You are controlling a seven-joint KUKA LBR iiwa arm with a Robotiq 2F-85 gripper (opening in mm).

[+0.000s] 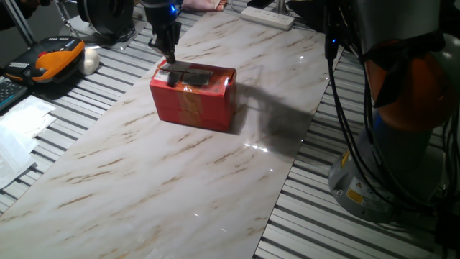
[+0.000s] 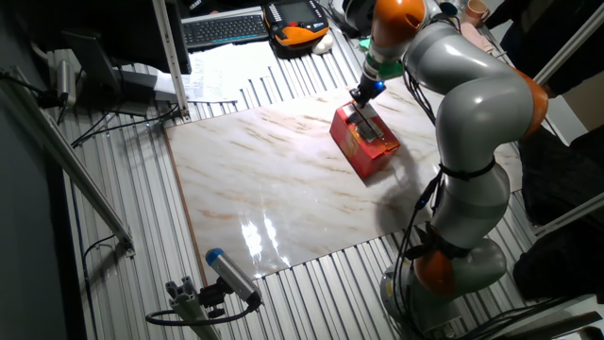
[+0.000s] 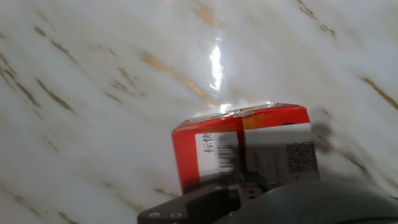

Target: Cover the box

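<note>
Your gripper (image 1: 170, 56) sits at the far-left end of the box (image 1: 194, 97), fingertips down at the top edge; the jaws are pinched together. The box stands on the marble board (image 1: 144, 180), toward its far end, with nothing else near it on the board.

From the one fixed view, the top looks mostly folded down: a grey label, split along the seam, lies across the top, with the fingertips on or just beside its left end. Treat the step as pressing the top flaps flush, not as a grasp.

- Push straight down and slightly inward along the flaps; a sideways shove will likely slide the light cardboard box across the smooth marble.
- Keep pressure gentle. Cardboard will give, and a hard press could crush the rim or tip the box.
- Watch the hand view: the white labels (image 3: 255, 152) lie on the box's top face, on both sides of the seam, so keep the fingers over them.
- Check from the other fixed view (image 2: 366, 142) that the flaps lie flat before lifting off, since they may spring back up.
</note>
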